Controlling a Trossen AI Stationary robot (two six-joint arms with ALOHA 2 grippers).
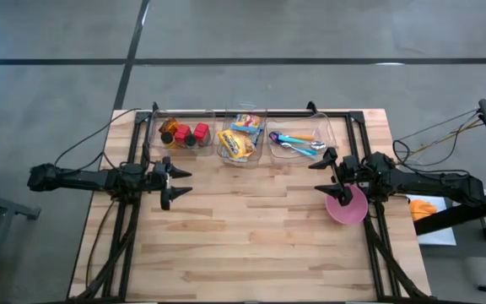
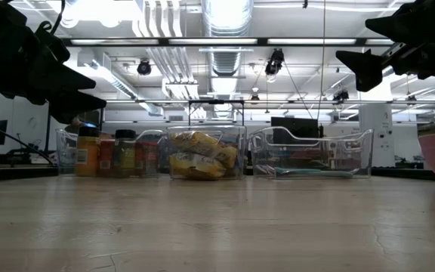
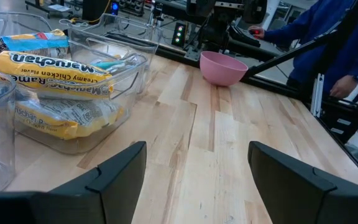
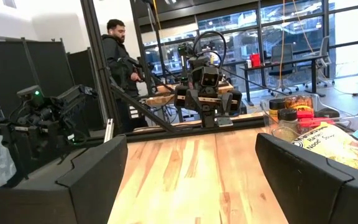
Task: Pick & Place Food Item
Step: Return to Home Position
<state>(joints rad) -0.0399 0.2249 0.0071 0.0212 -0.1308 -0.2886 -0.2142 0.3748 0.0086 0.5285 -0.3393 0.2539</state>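
Seasoning cans [image 1: 184,133] sit in the left bin [image 2: 65,151] at the far edge of the tabletop [image 1: 251,245]; ramen packs [image 1: 236,142] fill the middle bin [image 2: 239,151], spoons [image 1: 298,143] the right bin [image 2: 357,151]. Sorting looks finished. Pink bowl [image 1: 348,209] loose near right edge. Left gripper [image 1: 175,181] and right gripper [image 1: 321,174] hover spread, empty.

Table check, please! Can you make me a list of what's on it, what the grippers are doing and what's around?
Surface: wooden table, no spills seen.
Job's things: seasoning cans in the left bin; noodle packets in the middle bin; spoons in the right bin.
Clutter: pink bowl, partly under the right arm.
Grippers: left gripper and right gripper both open, empty, above the table.
Cables: wires off the left side, more wires on the right.
Surroundings: grey floor; a person beyond the table.
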